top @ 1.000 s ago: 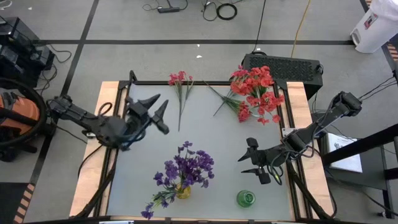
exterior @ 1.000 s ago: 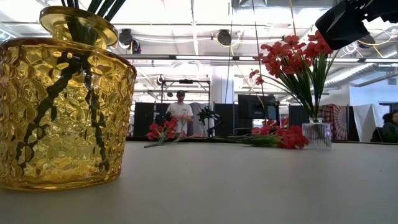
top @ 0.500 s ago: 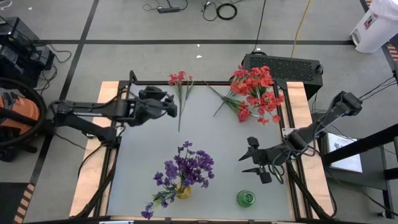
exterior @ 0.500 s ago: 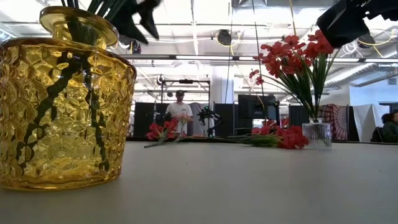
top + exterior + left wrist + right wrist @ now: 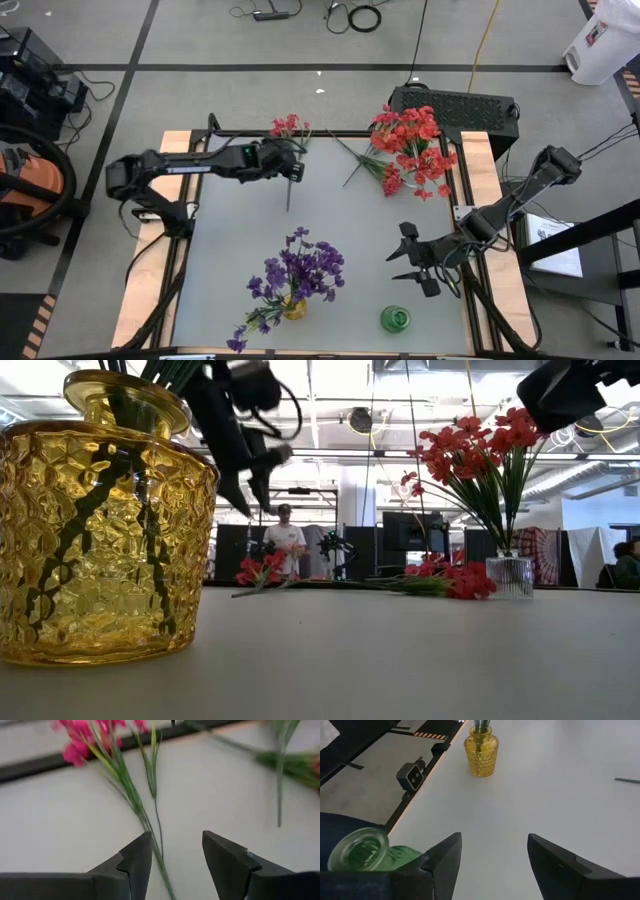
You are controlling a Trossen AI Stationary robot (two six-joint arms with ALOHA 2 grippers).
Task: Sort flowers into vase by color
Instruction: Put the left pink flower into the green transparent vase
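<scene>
A pink flower sprig (image 5: 290, 127) lies flat on the table near its far edge, its thin green stem (image 5: 159, 851) running toward the near side. My left gripper (image 5: 296, 170) hangs open above that stem, pointing slantwise down, one finger on each side, clear of it in the low view (image 5: 250, 500). Red flowers (image 5: 412, 140) stand in a clear vase (image 5: 510, 576) at the far right, and more red sprigs (image 5: 385, 178) lie beside it. Purple flowers (image 5: 300, 268) stand in the yellow vase (image 5: 481, 750). My right gripper (image 5: 398, 255) waits open at the near right.
A small green vase (image 5: 395, 319) stands near the front edge, close under my right gripper and beside its finger in the right wrist view (image 5: 360, 852). A black frame (image 5: 330, 133) runs along the table's far edge. A person (image 5: 290, 540) stands in the room beyond.
My left gripper has swung from the table's left side toward the far edge and the pink sprig, sinking and tipping nose-down as it went. It stays open. My right gripper has kept still.
</scene>
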